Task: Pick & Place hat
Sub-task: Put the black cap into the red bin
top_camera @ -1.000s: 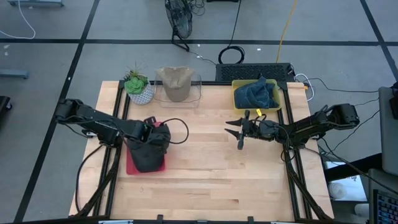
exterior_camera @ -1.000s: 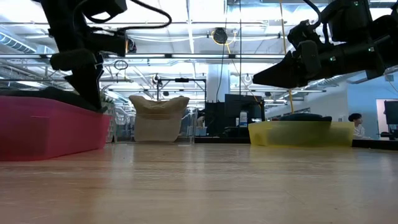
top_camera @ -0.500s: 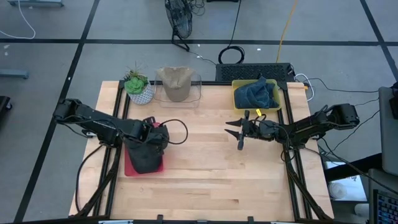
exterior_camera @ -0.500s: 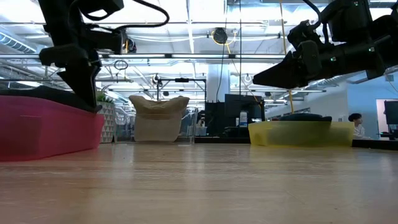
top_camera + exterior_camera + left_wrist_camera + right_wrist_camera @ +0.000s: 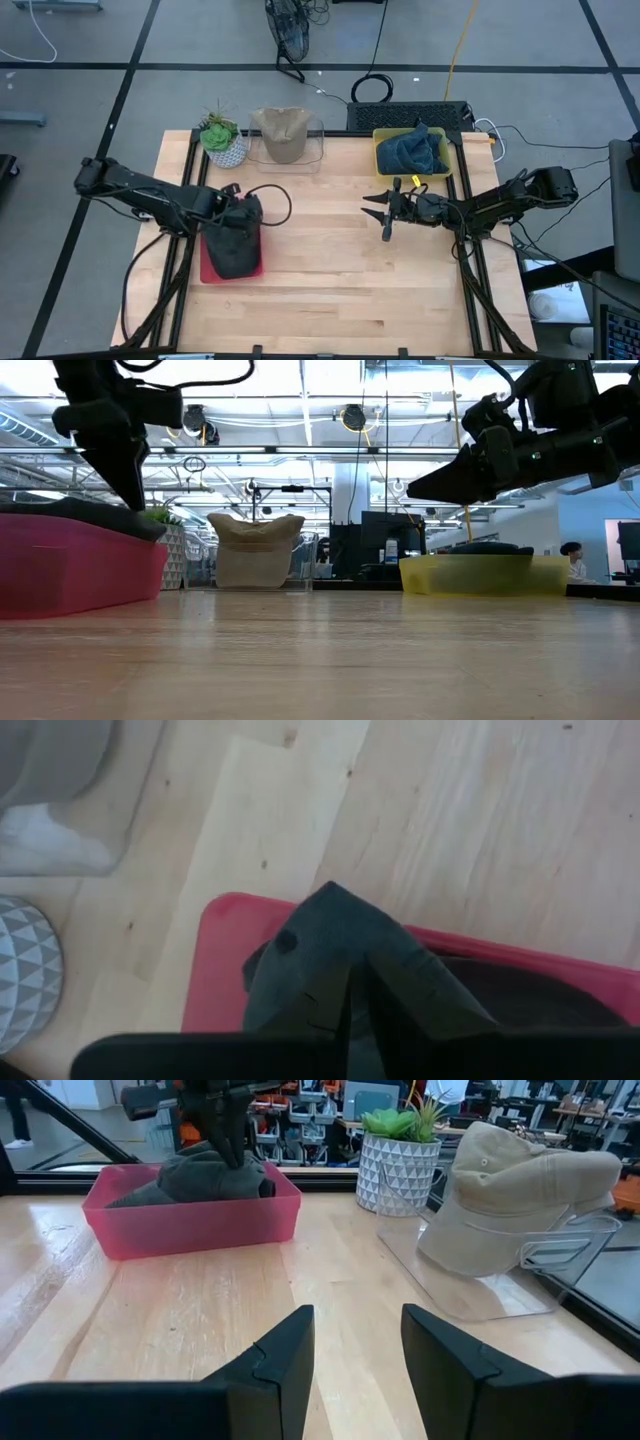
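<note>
The left pincer [image 5: 243, 212] hangs over the red bin [image 5: 208, 266] at about nine o'clock on the counter [image 5: 340, 290], its fingers clenched on a peak of the dark hat [image 5: 236, 250] lying in that bin. In the left wrist view the dark cloth [image 5: 330, 950] bunches up right at the closed fingertips, and the hat's bulk rests inside the bin, so the pick looks only just begun: gripped, not lifted clear. The right pincer [image 5: 383, 212] waits near the centre of the counter, a little toward three o'clock, released with its fingers [image 5: 275, 1360] spread and nothing between them. A tan hat [image 5: 280, 133] sits on a clear stand [image 5: 316, 150] at twelve o'clock beside a potted plant [image 5: 222, 138], and a blue cloth [image 5: 412, 150] fills the yellow bin [image 5: 381, 158] at about one o'clock. Lifting, carrying and placing the dark hat all seem left to do; its destination cannot be told
</note>
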You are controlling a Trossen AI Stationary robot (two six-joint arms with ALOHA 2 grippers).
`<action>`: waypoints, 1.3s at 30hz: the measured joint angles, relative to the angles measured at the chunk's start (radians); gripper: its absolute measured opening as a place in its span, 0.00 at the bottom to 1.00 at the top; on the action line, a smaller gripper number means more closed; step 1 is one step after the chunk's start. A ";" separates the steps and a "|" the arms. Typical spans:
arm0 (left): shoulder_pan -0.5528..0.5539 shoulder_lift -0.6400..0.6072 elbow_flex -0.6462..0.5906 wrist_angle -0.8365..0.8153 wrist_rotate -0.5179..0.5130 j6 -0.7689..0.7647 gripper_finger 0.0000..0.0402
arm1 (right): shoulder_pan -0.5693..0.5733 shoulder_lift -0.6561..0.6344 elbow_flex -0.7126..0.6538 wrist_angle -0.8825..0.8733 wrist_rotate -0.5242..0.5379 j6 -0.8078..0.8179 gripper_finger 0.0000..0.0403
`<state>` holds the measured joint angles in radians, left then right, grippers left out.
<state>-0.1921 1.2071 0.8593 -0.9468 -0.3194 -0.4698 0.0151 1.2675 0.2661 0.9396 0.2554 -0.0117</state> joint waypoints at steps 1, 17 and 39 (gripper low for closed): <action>0.000 0.008 0.000 0.002 0.006 -0.001 0.12 | 0.000 0.000 0.000 0.001 0.000 -0.001 0.32; -0.002 0.158 0.000 0.001 0.066 0.045 0.12 | 0.000 0.000 0.000 0.004 -0.024 -0.006 0.32; -0.002 0.163 0.000 0.005 0.152 0.094 0.12 | 0.000 0.000 0.000 0.000 -0.025 0.025 0.32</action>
<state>-0.1940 1.3697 0.8597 -0.9421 -0.1673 -0.3755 0.0151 1.2675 0.2660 0.9394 0.2302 0.0129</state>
